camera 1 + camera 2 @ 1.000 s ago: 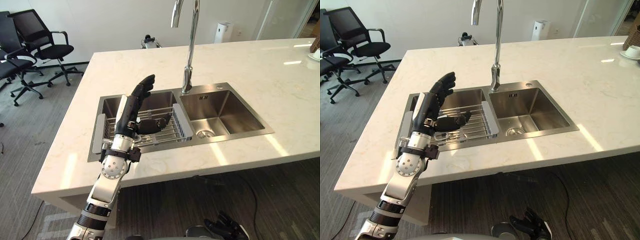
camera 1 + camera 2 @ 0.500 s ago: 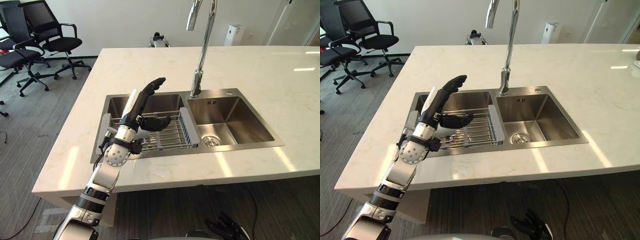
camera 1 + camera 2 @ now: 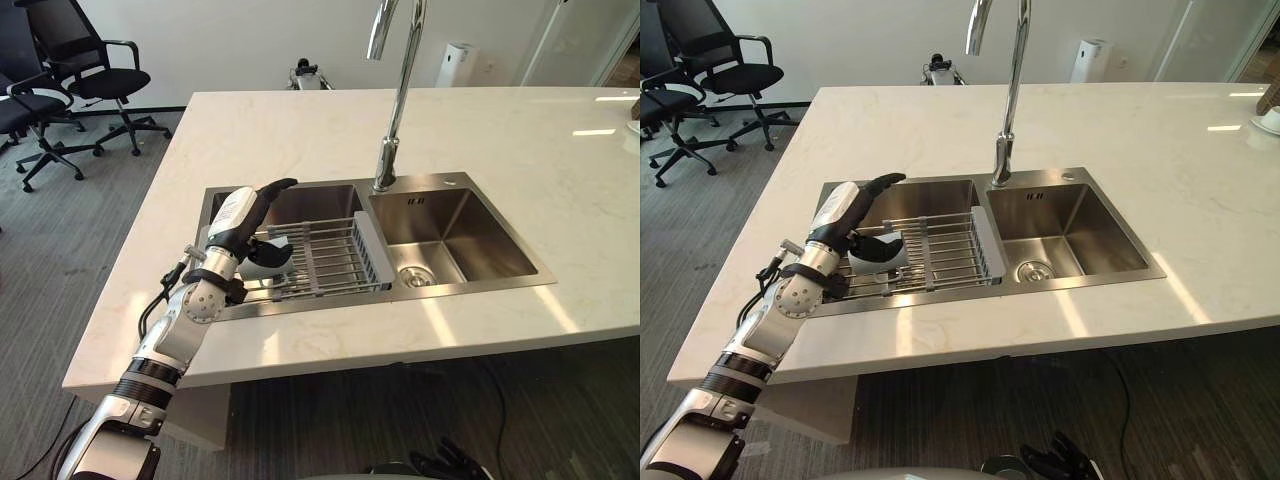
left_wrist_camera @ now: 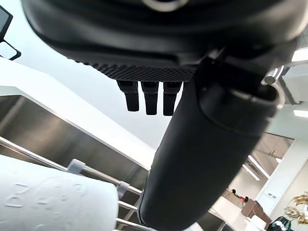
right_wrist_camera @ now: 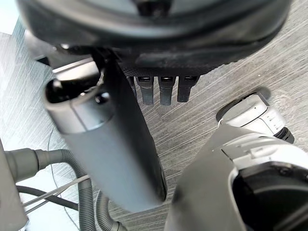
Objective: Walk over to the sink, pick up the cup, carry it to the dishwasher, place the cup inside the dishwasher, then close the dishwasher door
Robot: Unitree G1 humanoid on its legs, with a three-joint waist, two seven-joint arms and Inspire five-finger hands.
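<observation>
Left eye view: left robot hand [image 3: 240,210], spread open, beside cup [image 3: 268,254] on wire rack [image 3: 327,262] in sink [image 3: 470,290]; tap [image 3: 400,90] behind

Pale stone counter [image 3: 300,130] holds a double sink [image 3: 497,236] and faucet [image 3: 403,82].

Left basin: wire rack [image 3: 325,260] spans the near part and blocks the way down; an open strip stays behind it.
Right basin [image 3: 455,240]: open from above.
Faucet [image 3: 395,90]: stands at the rear between the 2 basins, its spout arching high.
Countertop [image 3: 300,130]: free passage on every side of the sink.
Cup [image 3: 878,252]: on the rack, left hand [image 3: 240,215] beside it.
</observation>
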